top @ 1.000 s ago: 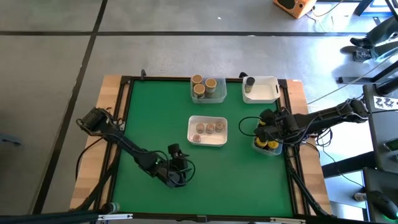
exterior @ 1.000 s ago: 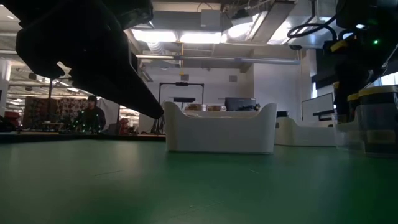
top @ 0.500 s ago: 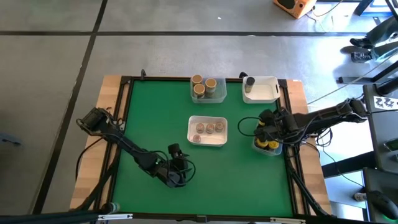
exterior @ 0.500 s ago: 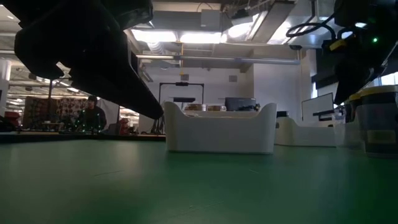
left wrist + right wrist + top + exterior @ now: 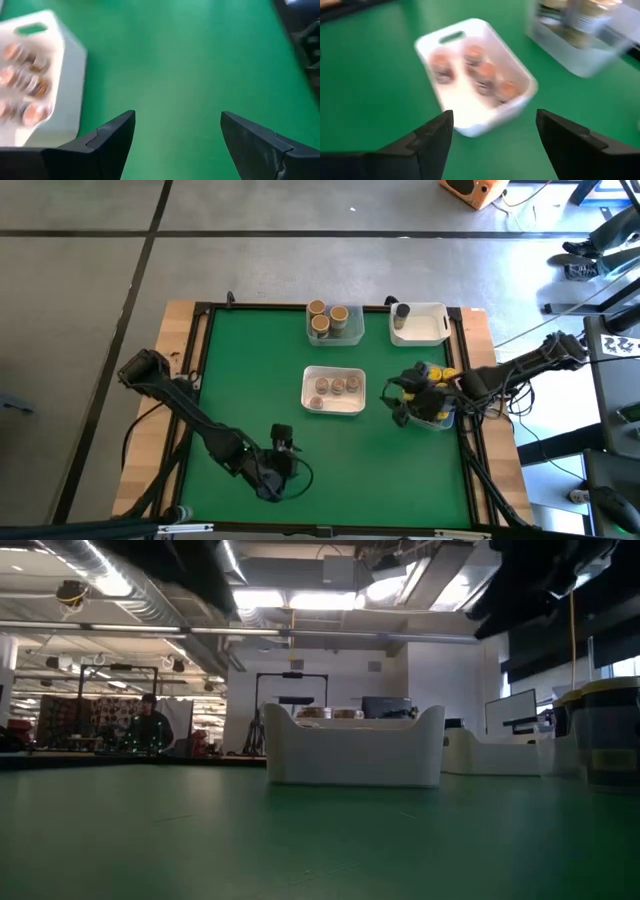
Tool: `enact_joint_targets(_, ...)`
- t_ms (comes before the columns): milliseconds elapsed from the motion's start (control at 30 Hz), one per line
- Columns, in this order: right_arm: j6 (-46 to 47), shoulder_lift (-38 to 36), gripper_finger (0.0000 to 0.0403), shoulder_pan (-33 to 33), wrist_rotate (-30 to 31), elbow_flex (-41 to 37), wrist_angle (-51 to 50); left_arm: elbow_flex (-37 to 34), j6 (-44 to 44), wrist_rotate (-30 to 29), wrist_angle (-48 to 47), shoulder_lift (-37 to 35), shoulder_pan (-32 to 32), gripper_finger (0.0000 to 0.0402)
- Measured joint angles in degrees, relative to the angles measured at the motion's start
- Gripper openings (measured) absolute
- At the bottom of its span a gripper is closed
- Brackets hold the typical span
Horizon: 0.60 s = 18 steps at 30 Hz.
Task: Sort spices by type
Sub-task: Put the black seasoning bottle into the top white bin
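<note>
My left gripper (image 5: 277, 471) hovers open and empty over the green table near its near edge; its wrist view (image 5: 177, 120) shows bare mat between the fingers. My right gripper (image 5: 400, 400) is open and empty (image 5: 492, 120), just left of the clear tray (image 5: 441, 420) of yellow-lidded jars (image 5: 432, 372). The centre white tray (image 5: 334, 406) holds several jars with pinkish-tan lids (image 5: 475, 70). Three tan-lidded jars (image 5: 322, 316) stand in the far clear tray (image 5: 352, 335). One grey-lidded jar (image 5: 402, 311) stands in the far-right white tray (image 5: 428, 330).
A raised dark frame (image 5: 200, 380) borders the green mat (image 5: 240, 380). Bare mat lies on the left half and along the near edge. In the low view the white tray (image 5: 352, 750) stands mid-table and the yellow-lidded jars (image 5: 605, 730) at the right; a person (image 5: 148, 725) sits far behind.
My right gripper has moved away from above the yellow-lidded jars' tray toward the table's left, and has turned to face the centre white tray. My left gripper has drawn back toward the near edge and has risen to the top edge of the low view. No jar or tray has moved.
</note>
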Motion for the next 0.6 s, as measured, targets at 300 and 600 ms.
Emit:
enact_joint_targets(300,-7.05,9.44,0.0285,6.55,1.48,-1.32,17.51,18.03,-0.95,1.68,-22.65,3.16,-1.08,0.0287)
enact_joint_targets(600,-6.12,19.59,0.0285,7.93,2.55,-1.32,21.67,29.02,-23.1,19.63,-44.23,8.62,-2.4,0.0255)
